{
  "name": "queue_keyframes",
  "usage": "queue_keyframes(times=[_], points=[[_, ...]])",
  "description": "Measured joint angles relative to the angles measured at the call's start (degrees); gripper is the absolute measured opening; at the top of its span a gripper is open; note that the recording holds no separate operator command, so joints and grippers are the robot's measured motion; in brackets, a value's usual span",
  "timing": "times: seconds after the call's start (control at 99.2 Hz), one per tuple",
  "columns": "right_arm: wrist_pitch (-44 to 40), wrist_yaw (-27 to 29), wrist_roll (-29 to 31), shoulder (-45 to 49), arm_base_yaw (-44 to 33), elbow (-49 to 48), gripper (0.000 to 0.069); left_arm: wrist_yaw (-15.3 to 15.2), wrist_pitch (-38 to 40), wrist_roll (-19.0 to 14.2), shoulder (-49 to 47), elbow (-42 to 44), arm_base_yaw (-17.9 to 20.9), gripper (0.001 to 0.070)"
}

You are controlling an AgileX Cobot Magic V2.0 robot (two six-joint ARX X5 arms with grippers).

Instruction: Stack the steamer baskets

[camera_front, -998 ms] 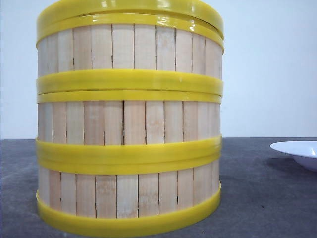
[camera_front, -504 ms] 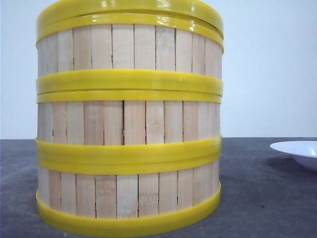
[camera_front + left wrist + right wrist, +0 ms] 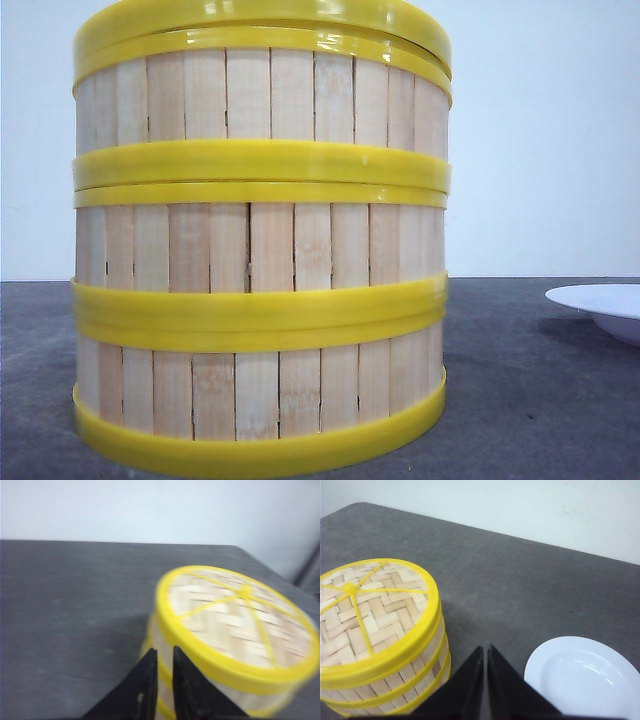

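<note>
Item: steamer baskets [image 3: 260, 250], three tiers in one column on the dark bench [image 3: 540, 400], left of centre and close to the front camera; woven lid [image 3: 367, 612] seated on top, its rim slightly askew at the right in the front view; stack reads as complete.
Item: white plate [image 3: 582, 677], on the bench to the right of the stack, apart from it.
Item: left gripper [image 3: 161, 680], fingers nearly together, holding nothing, near the stack's wall; contact unclear, view blurred.
Item: right gripper [image 3: 484, 680], fingers together, empty, between stack and plate.
Handling, my judgement: I draw both arms straight away from the column, slowly, avoiding the yellow bands; any sideways brush could shift the tiers.
</note>
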Motion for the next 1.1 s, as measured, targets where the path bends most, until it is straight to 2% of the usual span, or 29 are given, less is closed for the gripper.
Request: queue_keyframes(times=[0.081, 0.181, 0.383, 0.534, 0.726, 0.857, 1.099], points=[[0.0, 0.0, 0.0, 0.0, 0.0, 0.0, 0.0009, -3.4, 2.7, 0.6, -0.1, -1.0, 2.3, 0.0028], [0.0, 0.0, 0.0, 0.0, 0.0, 0.0, 0.0009, -5.0, 7.0, 1.5, -0.3, -5.5, 7.0, 0.0028], [0.0, 0.0, 0.0, 0.0, 0.0, 0.0, 0.0009, -5.3, 16.7, 3.3, -2.5, -18.8, 19.4, 0.0028], [0.0, 0.0, 0.0, 0.0, 0.0, 0.0, 0.0009, -5.4, 23.3, 6.2, -4.9, -27.6, 25.2, 0.0028], [0.0, 0.0, 0.0, 0.0, 0.0, 0.0, 0.0009, -5.4, 29.9, 11.2, -9.8, -37.4, 27.6, 0.0028], [0.0, 0.0, 0.0, 0.0, 0.0, 0.0, 0.0009, -5.2, 32.2, 12.3, -12.5, -42.2, 27.9, 0.0028], [0.0, 0.0, 0.0, 0.0, 0.0, 0.0, 0.0009, -1.6, 34.8, 13.3, -13.6, -45.2, 27.9, 0.0028]])
